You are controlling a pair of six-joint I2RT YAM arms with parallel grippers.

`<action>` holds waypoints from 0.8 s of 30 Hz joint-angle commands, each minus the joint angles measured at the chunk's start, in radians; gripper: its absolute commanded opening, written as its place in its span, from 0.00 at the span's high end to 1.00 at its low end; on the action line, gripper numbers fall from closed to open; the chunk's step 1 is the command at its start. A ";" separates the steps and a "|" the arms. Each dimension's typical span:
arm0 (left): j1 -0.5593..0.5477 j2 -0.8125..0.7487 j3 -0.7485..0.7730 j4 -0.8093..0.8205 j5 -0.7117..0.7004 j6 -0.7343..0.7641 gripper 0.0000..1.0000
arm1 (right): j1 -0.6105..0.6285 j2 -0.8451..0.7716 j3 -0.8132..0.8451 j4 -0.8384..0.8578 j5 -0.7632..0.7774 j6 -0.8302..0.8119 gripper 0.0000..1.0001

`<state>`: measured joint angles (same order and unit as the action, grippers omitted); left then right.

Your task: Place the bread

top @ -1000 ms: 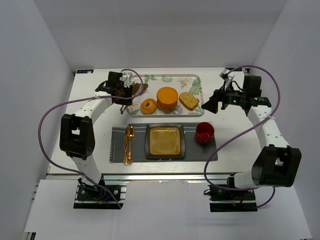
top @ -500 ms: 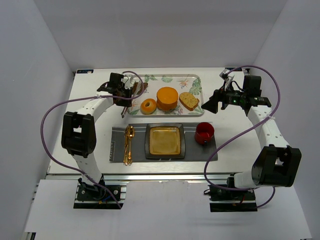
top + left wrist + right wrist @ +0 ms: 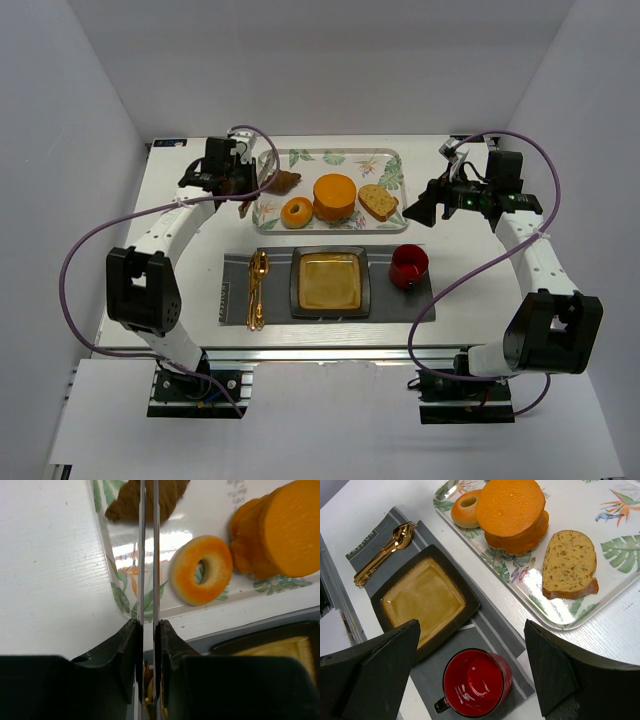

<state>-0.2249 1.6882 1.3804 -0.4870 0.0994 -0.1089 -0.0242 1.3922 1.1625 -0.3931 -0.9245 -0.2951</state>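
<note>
Bread (image 3: 287,181) on your tray (image 3: 350,160); left end effector (image 3: 148,495) nearly together at it, grip unclear; right end effector (image 3: 470,630) apart.

My left arm (image 3: 165,225) reaches far forward from its base, the wrist turned inward to the right. My left gripper (image 3: 148,510) holds metal tongs with their two thin arms (image 3: 141,555) almost together, with only a narrow slit between them. My right arm (image 3: 535,255) stretches forward and bends inward. My right gripper (image 3: 471,630) hangs with jaws spread wide, holding nothing.
</note>
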 commanded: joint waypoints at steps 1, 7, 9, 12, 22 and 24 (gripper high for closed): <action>-0.005 -0.096 -0.006 0.045 0.029 -0.031 1.00 | -0.005 -0.010 0.031 0.013 -0.031 0.004 0.11; -0.004 -0.133 -0.032 0.036 0.040 -0.038 1.00 | -0.005 -0.009 0.034 0.011 -0.037 0.005 0.11; -0.005 -0.137 -0.046 0.034 0.042 -0.038 1.00 | -0.005 -0.010 0.034 0.011 -0.040 0.007 0.11; -0.004 -0.144 -0.076 0.042 0.051 -0.040 1.00 | -0.005 -0.010 0.031 0.010 -0.042 0.007 0.11; -0.005 -0.075 -0.060 0.067 0.072 -0.038 0.70 | -0.005 -0.010 0.031 0.003 -0.045 0.005 0.11; -0.005 -0.064 -0.052 0.065 0.072 -0.032 0.63 | -0.005 -0.012 0.031 0.000 -0.042 0.002 0.11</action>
<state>-0.2249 1.6234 1.2949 -0.4500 0.1486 -0.1425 -0.0246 1.3922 1.1625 -0.3935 -0.9455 -0.2920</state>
